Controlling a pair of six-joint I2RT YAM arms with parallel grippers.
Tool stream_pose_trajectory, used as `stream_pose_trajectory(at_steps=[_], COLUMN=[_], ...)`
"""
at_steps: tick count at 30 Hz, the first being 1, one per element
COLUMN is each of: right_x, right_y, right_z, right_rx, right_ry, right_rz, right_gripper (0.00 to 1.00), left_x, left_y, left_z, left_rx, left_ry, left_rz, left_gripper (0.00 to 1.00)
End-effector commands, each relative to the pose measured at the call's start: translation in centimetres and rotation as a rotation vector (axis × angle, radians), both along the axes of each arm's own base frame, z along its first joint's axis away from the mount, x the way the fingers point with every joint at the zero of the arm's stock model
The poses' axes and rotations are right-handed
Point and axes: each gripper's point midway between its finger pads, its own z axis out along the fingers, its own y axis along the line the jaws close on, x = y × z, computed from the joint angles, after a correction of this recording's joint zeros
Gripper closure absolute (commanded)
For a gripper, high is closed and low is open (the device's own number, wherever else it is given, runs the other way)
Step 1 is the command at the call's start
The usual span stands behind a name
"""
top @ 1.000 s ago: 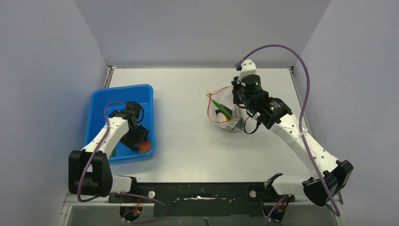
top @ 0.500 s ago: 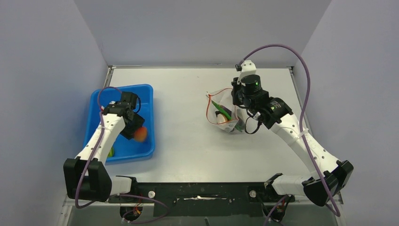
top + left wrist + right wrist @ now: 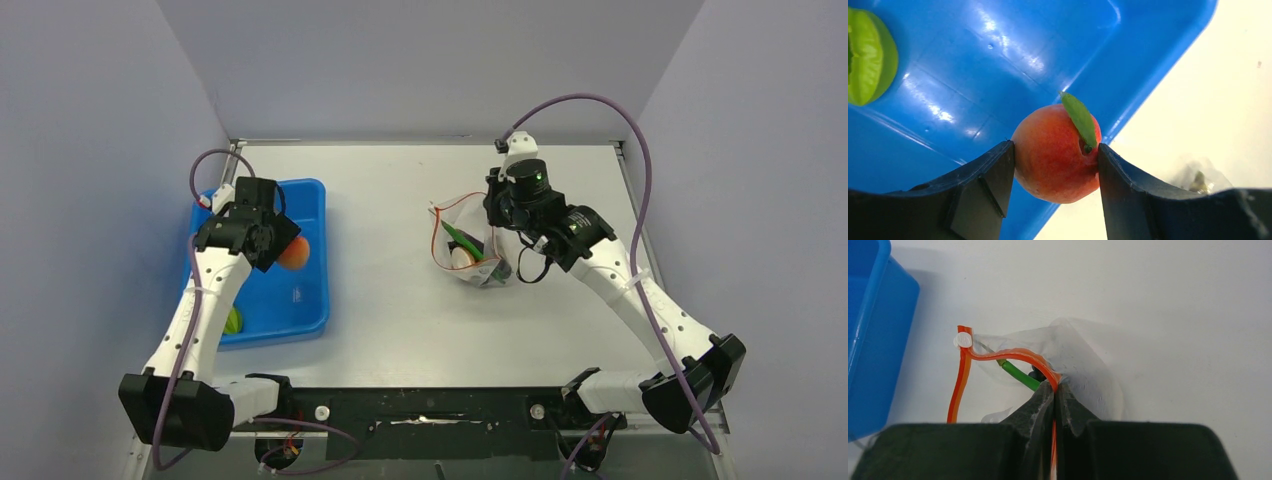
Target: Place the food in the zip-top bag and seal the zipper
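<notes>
Orange-red fruit (image 3: 1055,152) between left fingers (image 3: 983,190) (over tray (image 3: 998,60))

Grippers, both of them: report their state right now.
Left gripper: closed on the orange-red round fruit, held above the blue tray.
Right gripper: shut, pinching the zip-top bag at its zipper.
</notes>
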Motion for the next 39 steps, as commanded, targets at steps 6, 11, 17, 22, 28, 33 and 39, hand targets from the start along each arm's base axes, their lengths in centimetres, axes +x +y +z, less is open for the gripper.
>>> stream_pose_trajectory(at_steps=[6,11,17,22,28,33,39], right_x=[0.1,-0.1,0.1,0.7,0.9,1.1,1.2], right_y=[1.2,2.0,2.4,2.5,3.3,3.7,4.2], right_z=[2.3,1.5,1.1,1.3,1.3,1.7,1.9], right_rx=[0.129,0.145,0.152,0.153,0.198,0.206,0.217], right_ry=[-0.062,-0.041,-0.030,-0.044,-0.027,-0.027,-0.020], right_rz=[-0.023,-0.007,-0.004,-0.018,-0.018,-0.011,0.006], right_gripper=[1.00,1.00,1.00,1.00,1.00,1.00,1.00], left_x=[3.6,4.4,4.8,4.5,3.8,3.4,2.7], left_y=[-4.6,-7.1,-12.6,-15.5,-18.1,-20.6,-25.5], left_z=[7.5,9.7,11.4,13.3,16.0,16.5,16.1], left_rx=[-0.144,-0.207,-0.273,-0.324,-0.416,-0.430,-0.412], left_ry=[-0.328,-0.410,-0.509,-0.602,-0.763,-0.818,-0.883], left_rz=[-0.208,-0.287,-0.423,-0.517,-0.601,-0.674,-0.795], left_gripper=[0.66,0.68,0.68,0.68,0.68,0.68,0.68])
